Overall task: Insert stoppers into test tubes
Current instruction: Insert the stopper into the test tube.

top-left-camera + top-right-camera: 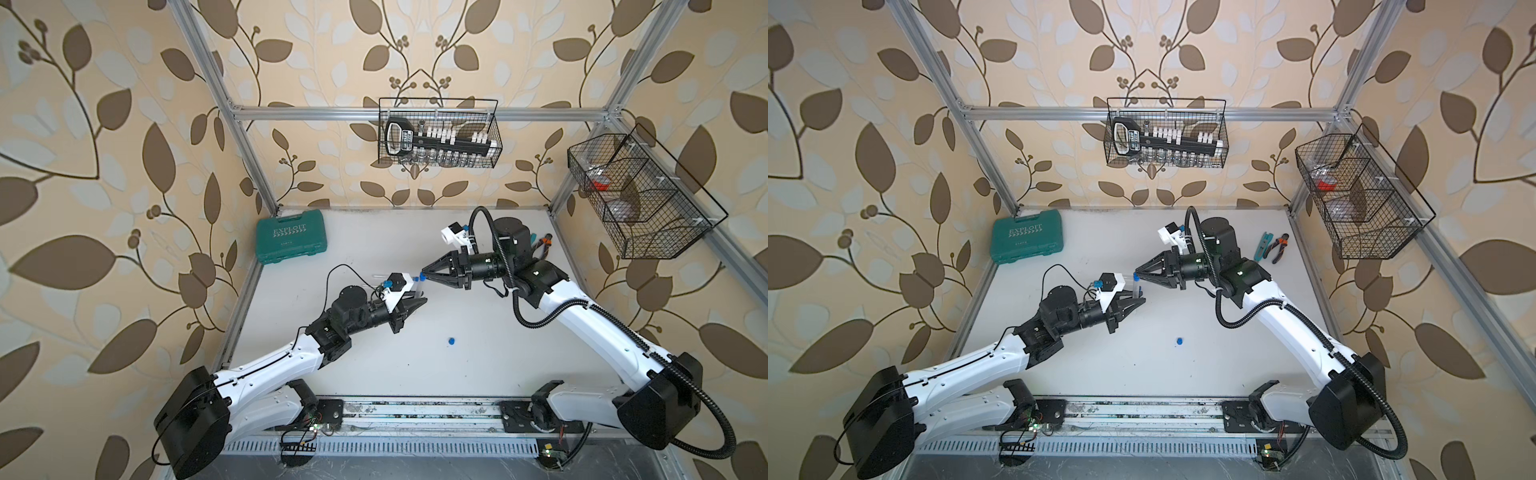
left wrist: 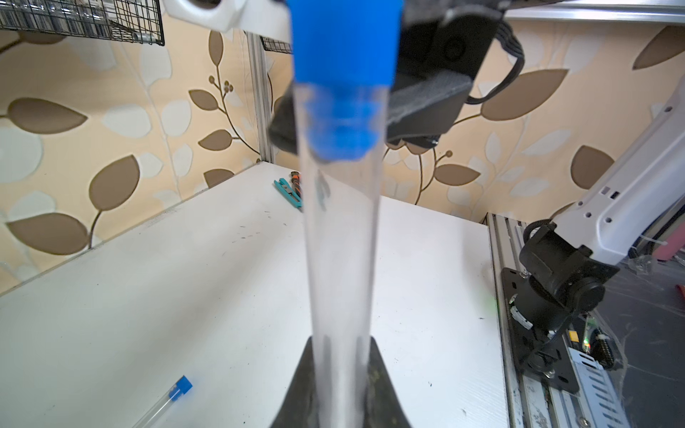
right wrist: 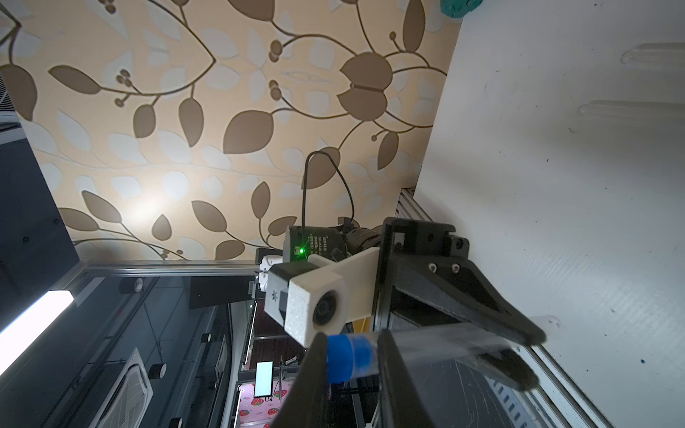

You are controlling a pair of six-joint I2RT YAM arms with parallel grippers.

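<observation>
My left gripper is shut on the lower part of a clear test tube and holds it roughly upright above the table. A blue stopper sits in the tube's mouth. My right gripper has its two fingers closed on either side of that stopper. Another blue stopper lies loose on the white table in front of both grippers. A stoppered tube lies flat on the table. Another tube lies beside it.
A green tool case lies at the back left. Pliers lie at the back right. A wire basket with white-capped vials hangs on the back wall, and a second basket hangs on the right frame.
</observation>
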